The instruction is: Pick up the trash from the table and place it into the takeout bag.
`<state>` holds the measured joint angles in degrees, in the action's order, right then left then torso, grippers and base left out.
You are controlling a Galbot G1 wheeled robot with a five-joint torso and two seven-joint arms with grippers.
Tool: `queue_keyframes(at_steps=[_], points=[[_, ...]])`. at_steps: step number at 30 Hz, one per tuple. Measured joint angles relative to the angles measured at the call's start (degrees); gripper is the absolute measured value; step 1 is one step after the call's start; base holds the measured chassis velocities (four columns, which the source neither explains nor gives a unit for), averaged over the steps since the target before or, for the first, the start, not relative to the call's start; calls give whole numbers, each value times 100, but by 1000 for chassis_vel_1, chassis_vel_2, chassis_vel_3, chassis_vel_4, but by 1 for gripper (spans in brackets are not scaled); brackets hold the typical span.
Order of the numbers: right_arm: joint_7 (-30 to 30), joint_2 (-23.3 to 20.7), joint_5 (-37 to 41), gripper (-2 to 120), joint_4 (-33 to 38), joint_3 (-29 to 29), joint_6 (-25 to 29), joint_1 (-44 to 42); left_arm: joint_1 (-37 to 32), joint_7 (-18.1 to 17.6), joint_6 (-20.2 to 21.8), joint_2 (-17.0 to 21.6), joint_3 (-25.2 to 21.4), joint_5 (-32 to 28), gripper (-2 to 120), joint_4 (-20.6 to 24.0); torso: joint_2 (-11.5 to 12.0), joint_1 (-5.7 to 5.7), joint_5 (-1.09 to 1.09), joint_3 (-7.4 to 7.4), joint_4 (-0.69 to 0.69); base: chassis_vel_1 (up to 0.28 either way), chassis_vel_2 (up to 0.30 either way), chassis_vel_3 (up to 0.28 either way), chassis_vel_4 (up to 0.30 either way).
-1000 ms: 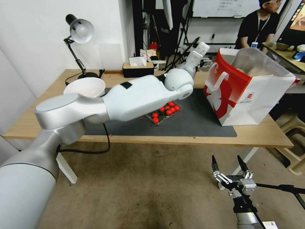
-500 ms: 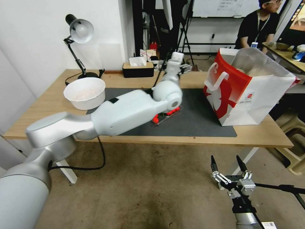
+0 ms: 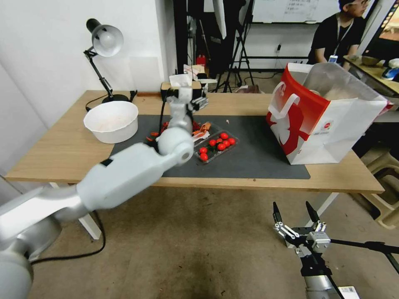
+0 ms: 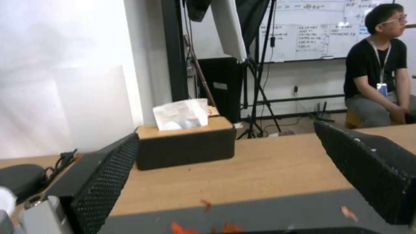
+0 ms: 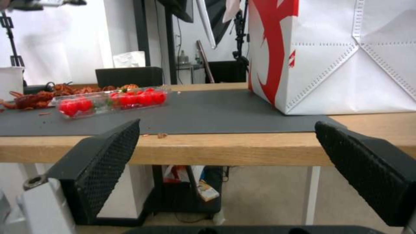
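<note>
The takeout bag (image 3: 324,120) stands open at the right end of the table (image 3: 58,149), red and white, and also rises close by in the right wrist view (image 5: 346,65). The trash, red shells on the mat, is partly hidden by my left arm; pale shapes lie inside the bag's open top and I cannot tell what they are. My left arm reaches across the dark mat (image 3: 257,155). Its gripper (image 3: 194,99) hangs open over the mat's back edge, facing a tissue box (image 4: 186,146), with nothing between its fingers (image 4: 104,175). My right gripper (image 3: 291,206) is open and empty, low in front of the table.
A clear tray of cherry tomatoes (image 3: 216,145) lies mid-mat, with red shell scraps (image 3: 164,129) beside it. A large white bowl (image 3: 111,120) and a desk lamp (image 3: 104,41) stand at the left. A person sits behind the table's far right.
My left arm has swung leftward from near the bag across the table and dropped lower, uncovering the tomato tray. The right gripper has barely moved.
</note>
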<state>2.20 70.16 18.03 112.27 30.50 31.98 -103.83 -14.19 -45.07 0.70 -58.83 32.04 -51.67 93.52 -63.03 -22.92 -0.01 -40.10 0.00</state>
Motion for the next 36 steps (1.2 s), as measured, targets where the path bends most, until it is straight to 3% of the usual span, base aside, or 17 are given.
queue_keyframes(at_steps=[19,25,29,36], points=[[10,-107,19,100,-84,-134,-21,100,-2016,403,-142,550,-1128,882,100,953,0,0,1,0,0,0,0,0,0],[12,-104,4,100,-90,-189,-29,136,-2741,616,-223,541,-1790,1204,100,1145,0,1,0,0,-1,0,0,0,0],[14,-138,-3,100,-81,-208,-41,149,-3596,995,-423,605,-2477,1654,100,1391,0,0,0,0,1,0,0,0,0],[15,-199,5,100,-81,-223,-42,164,-4694,1407,-654,540,-3209,2159,100,1752,1,1,2,0,0,0,0,0,0]])
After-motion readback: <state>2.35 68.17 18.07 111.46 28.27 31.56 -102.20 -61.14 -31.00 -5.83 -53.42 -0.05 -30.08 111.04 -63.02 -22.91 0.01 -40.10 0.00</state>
